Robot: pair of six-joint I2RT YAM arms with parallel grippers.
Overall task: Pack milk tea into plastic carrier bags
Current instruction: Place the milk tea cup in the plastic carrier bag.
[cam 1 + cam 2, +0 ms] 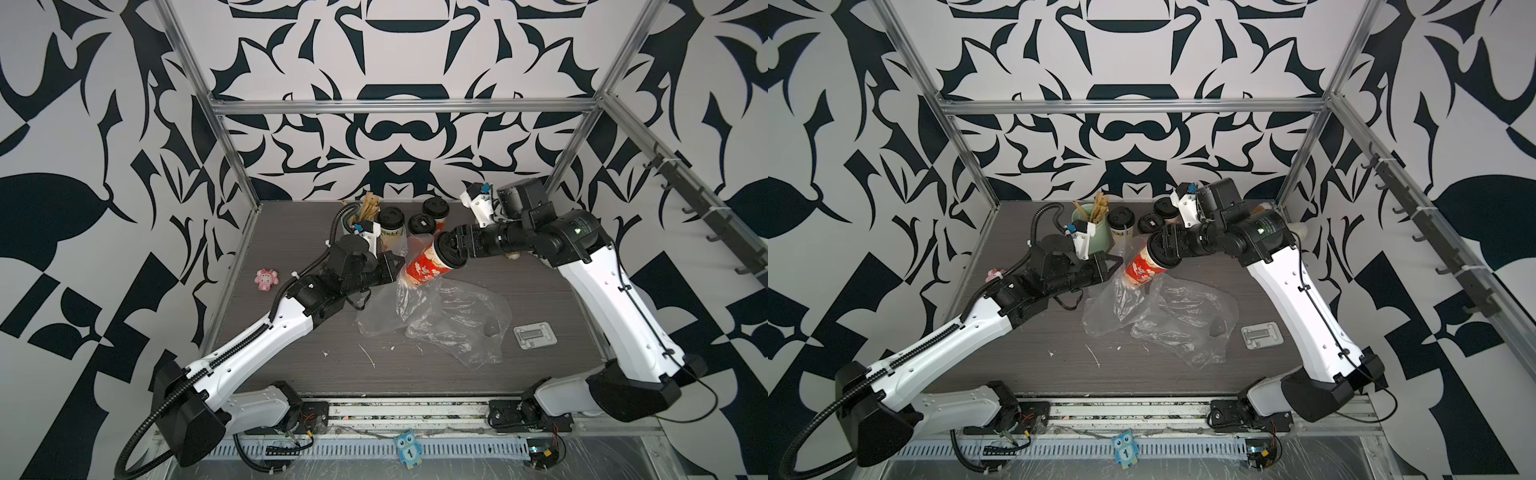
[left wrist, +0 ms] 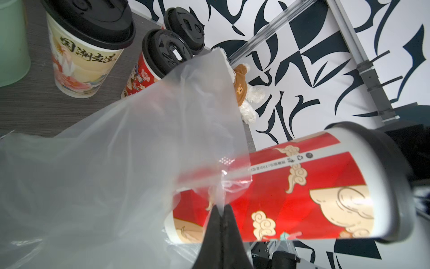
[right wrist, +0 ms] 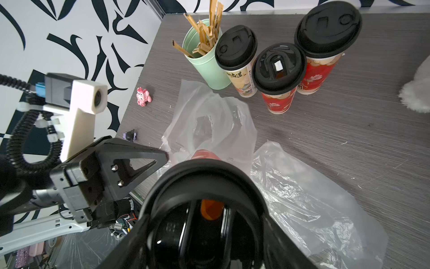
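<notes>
in left wrist view, left gripper (image 2: 220, 213) pinching bag (image 2: 116, 151), unclear from above

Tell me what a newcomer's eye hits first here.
Mid-table, the right gripper holds a tilted red milk tea cup by its top, base at the mouth of a clear plastic bag. The left gripper is shut on that bag's edge. Three more cups stand at the back.
</notes>
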